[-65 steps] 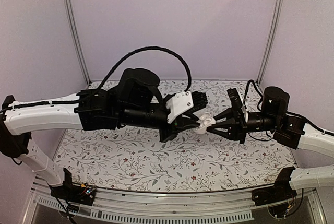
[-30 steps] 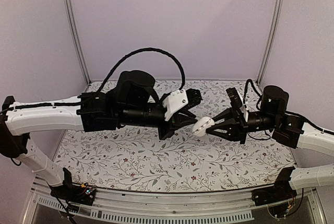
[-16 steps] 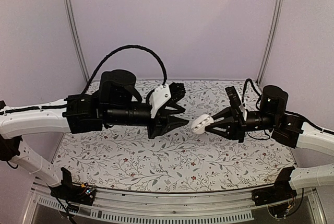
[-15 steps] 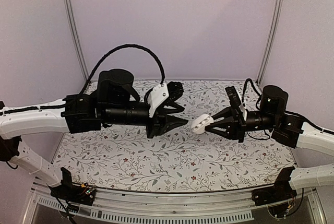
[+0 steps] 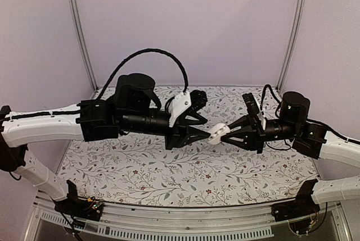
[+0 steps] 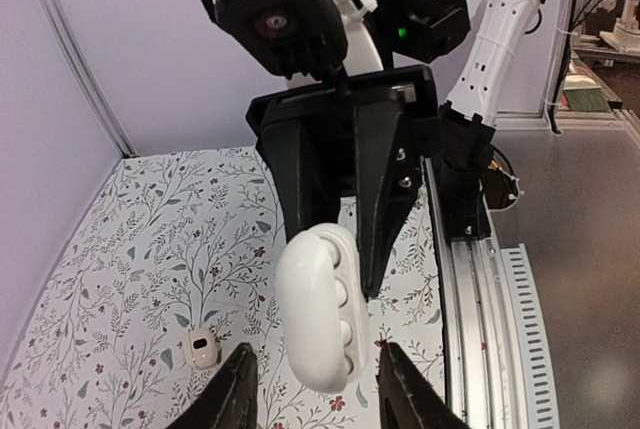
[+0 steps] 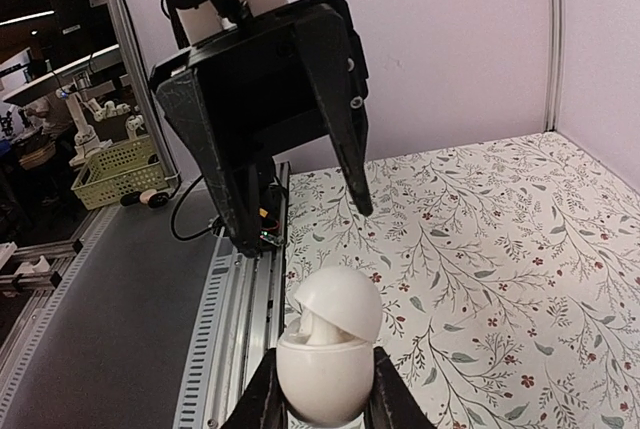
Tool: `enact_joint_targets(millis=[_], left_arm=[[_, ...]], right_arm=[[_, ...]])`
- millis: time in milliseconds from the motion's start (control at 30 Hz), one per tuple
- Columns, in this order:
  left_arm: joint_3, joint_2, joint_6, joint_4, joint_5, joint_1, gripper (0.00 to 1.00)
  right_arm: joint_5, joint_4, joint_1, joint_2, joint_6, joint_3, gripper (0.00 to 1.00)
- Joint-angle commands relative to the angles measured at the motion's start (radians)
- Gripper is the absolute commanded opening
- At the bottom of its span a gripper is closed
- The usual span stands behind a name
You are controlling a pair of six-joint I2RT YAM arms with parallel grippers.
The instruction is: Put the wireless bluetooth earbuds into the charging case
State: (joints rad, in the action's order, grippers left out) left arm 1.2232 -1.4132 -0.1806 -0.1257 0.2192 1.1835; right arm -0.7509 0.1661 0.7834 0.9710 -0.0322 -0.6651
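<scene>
The charging case (image 5: 217,133), a white pebble with its lid ajar, hangs in mid-air with my right gripper (image 5: 224,133) shut on its lower half. From the right wrist, the case (image 7: 325,374) sits between my fingers, lid (image 7: 341,301) tilted half down over a white earbud (image 7: 314,328). In the left wrist view the case (image 6: 310,309) shows the earbuds (image 6: 343,311) as rounded bumps in the gap. My left gripper (image 6: 315,394) is open, its tips on either side of the case's end with gaps. It faces the right gripper (image 6: 336,267) head-on.
A small white piece with a dark spot (image 6: 203,350) lies on the floral table (image 5: 140,168) below the left arm. A metal rail (image 6: 480,289) runs along the table's near edge. The left gripper (image 7: 300,227) looms just ahead of the case.
My left gripper opened, drew back to the left, then came forward again to the case. The case's lid, wide open earlier, now stands half down. The right arm has held still.
</scene>
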Motion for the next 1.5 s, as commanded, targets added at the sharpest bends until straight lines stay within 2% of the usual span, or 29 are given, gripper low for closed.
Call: enact_joint_targets(millis=[0, 433, 633, 1000, 1267, 1467], left_arm=[[0.052, -0.03, -0.006, -0.022, -0.068, 0.004, 0.41], [0.057, -0.039, 0.002, -0.071, -0.172, -0.01, 0.38], [-0.009, 0.038, -0.017, -0.005, -0.059, -0.002, 0.44], [0.071, -0.04, -0.013, -0.031, -0.04, 0.024, 0.46], [0.09, -0.068, -0.012, -0.042, -0.06, 0.026, 0.45], [0.08, -0.064, -0.014, -0.044, -0.046, 0.026, 0.36]], right_arm=[[-0.056, 0.02, -0.003, 0.0, 0.019, -0.033, 0.0], [-0.134, 0.058, -0.003, -0.026, 0.021, -0.012, 0.0], [-0.069, 0.027, -0.003, -0.013, 0.021, -0.023, 0.0], [-0.052, 0.012, -0.003, 0.009, 0.021, -0.033, 0.0], [-0.05, 0.01, -0.003, 0.015, 0.021, -0.04, 0.0], [-0.041, 0.01, -0.002, 0.011, 0.021, -0.039, 0.0]])
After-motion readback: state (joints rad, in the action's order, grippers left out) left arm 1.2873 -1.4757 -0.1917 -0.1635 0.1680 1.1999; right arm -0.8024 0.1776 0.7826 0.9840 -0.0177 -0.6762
